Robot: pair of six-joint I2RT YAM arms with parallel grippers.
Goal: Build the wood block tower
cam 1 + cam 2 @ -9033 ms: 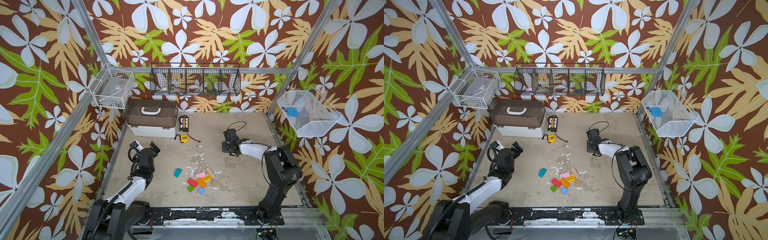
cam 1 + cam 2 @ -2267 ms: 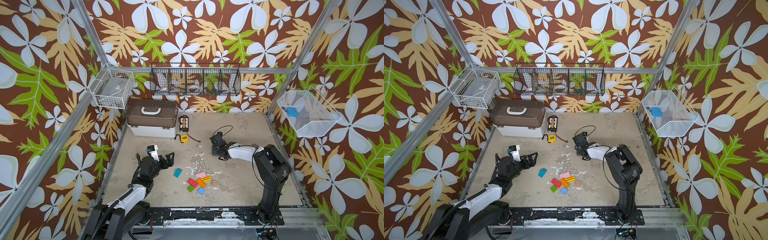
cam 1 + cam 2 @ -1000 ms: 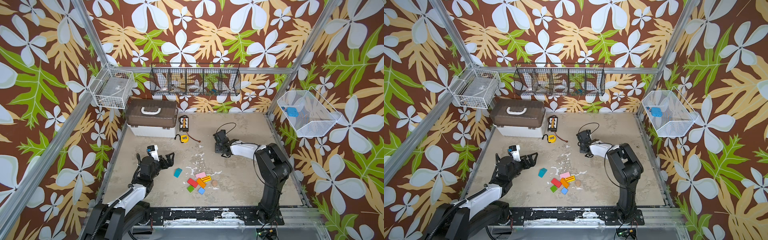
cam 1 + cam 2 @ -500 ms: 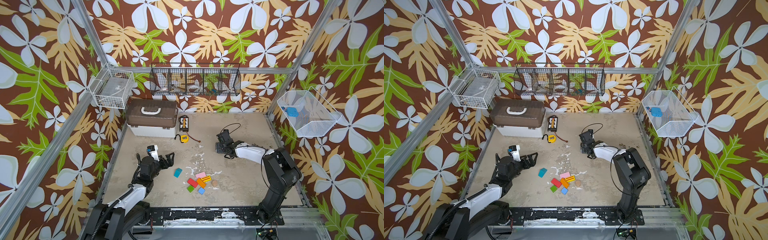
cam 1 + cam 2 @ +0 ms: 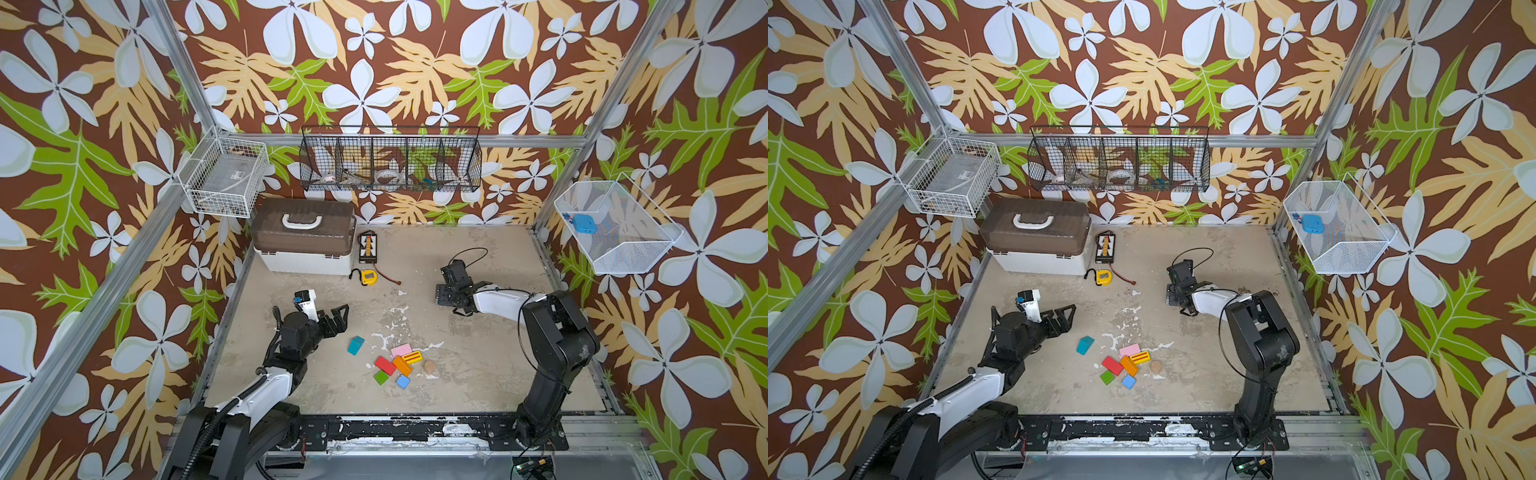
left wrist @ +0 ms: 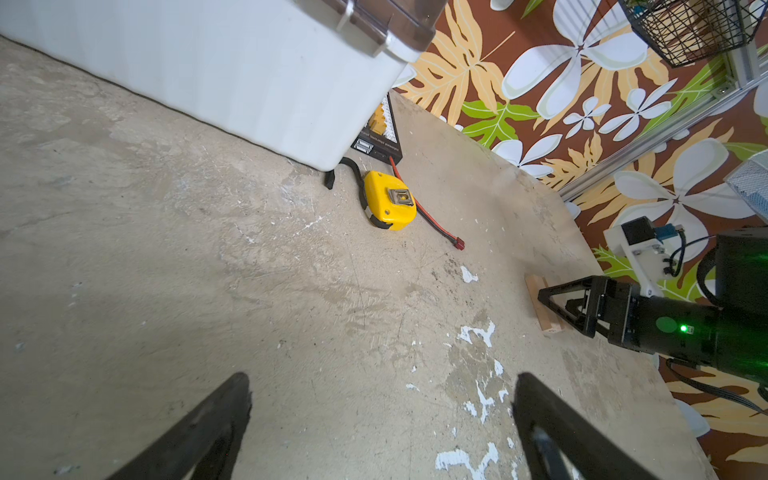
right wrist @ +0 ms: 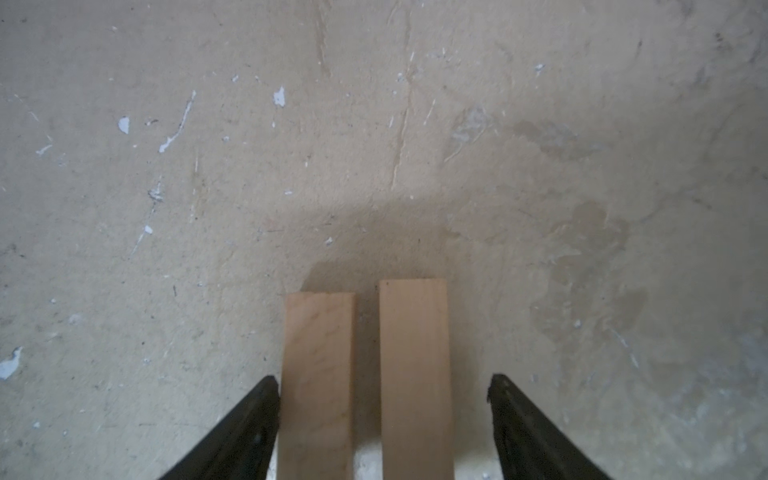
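Wood planks (image 7: 318, 374) lie parallel on the tabletop (image 7: 374, 124) between the right jaws, which stand apart. Retract vertically; avoid nudging either plank. Left jaws: apart, empty.

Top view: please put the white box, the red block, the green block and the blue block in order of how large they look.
1. white box, by far the largest.
2. red block.
3. green block and blue block: they look about equal, so I do not rank them.
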